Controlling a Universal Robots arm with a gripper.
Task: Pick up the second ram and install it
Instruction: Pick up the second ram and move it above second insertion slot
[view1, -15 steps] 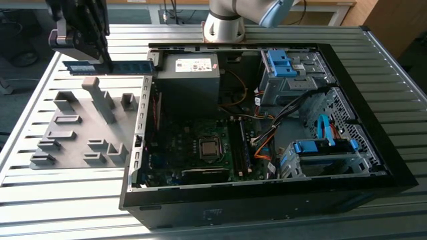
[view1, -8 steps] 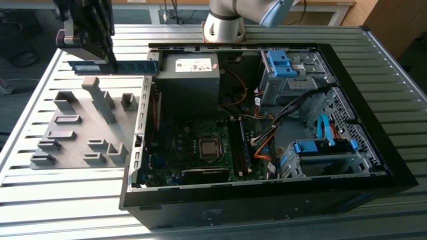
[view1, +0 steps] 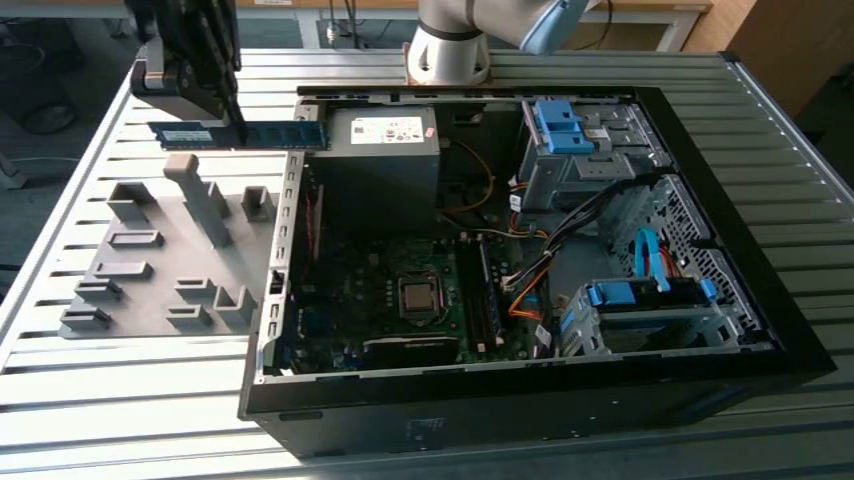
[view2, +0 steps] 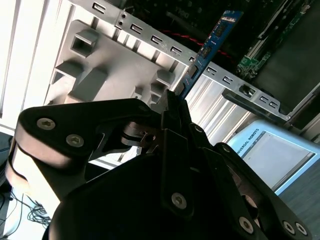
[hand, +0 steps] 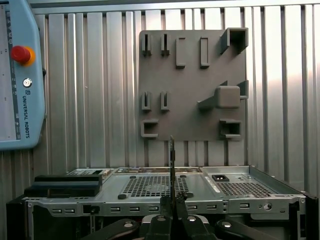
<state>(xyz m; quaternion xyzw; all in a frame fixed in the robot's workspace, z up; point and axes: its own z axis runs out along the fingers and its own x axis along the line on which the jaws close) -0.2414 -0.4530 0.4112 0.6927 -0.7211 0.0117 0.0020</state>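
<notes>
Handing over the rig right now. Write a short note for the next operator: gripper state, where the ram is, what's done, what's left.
Gripper: shut on the ram, gripping it near the middle.
Ram: held level in the air, near the wall of the computer case on the exterior view's left, beside the grey tray. It touches neither.
Done: ram picked up, clear of the tray.
Left: ram is not yet seated in a slot on the motherboard.
</notes>
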